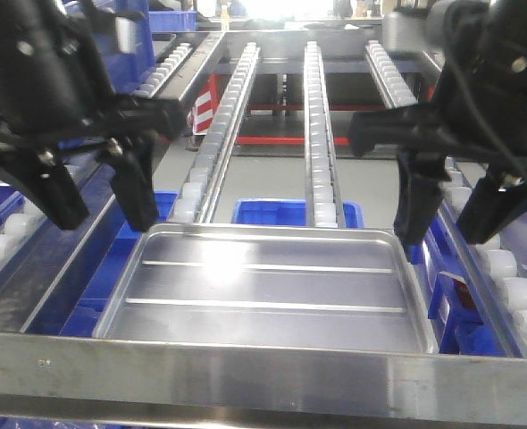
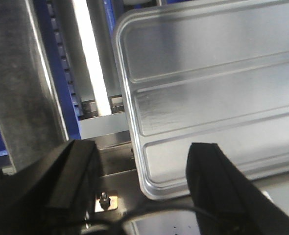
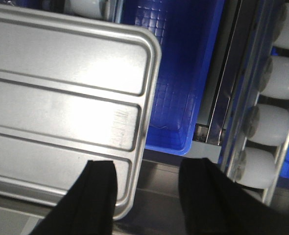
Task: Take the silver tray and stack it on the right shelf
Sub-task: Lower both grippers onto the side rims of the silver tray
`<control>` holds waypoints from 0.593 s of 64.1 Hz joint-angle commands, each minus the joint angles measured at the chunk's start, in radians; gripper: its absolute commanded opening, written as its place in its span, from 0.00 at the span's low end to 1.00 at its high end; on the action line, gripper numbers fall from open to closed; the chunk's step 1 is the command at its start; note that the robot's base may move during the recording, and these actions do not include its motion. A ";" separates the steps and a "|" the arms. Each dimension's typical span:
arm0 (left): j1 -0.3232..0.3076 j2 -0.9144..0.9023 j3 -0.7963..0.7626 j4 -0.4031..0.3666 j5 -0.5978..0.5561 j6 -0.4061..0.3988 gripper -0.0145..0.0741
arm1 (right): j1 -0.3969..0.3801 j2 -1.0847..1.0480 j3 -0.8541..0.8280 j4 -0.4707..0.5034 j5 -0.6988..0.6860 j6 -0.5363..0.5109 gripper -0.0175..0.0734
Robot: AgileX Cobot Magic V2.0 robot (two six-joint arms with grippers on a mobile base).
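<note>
The silver tray (image 1: 263,286), shiny with two long ridges, lies flat in the right shelf, its near rim against the broad steel front bar (image 1: 263,380). My left gripper (image 1: 103,212) is open and straddles the tray's left rim near the far corner. In the left wrist view the left gripper (image 2: 142,152) has one finger over the tray (image 2: 208,98) and one outside it. My right gripper (image 1: 444,234) is open at the tray's right rim. In the right wrist view the right gripper (image 3: 148,169) has one finger over the tray (image 3: 61,98) and one outside. Neither holds anything.
Rails of white rollers (image 1: 322,116) run up the sloping bay beyond the tray. Blue bins (image 1: 281,212) sit below the rails; one shows in the right wrist view (image 3: 183,73). More roller rails (image 1: 514,295) and blue bins flank the bay on both sides.
</note>
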 commanded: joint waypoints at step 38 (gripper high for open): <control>-0.020 0.094 -0.034 0.045 -0.147 -0.121 0.52 | -0.001 0.099 -0.031 -0.018 -0.094 0.009 0.65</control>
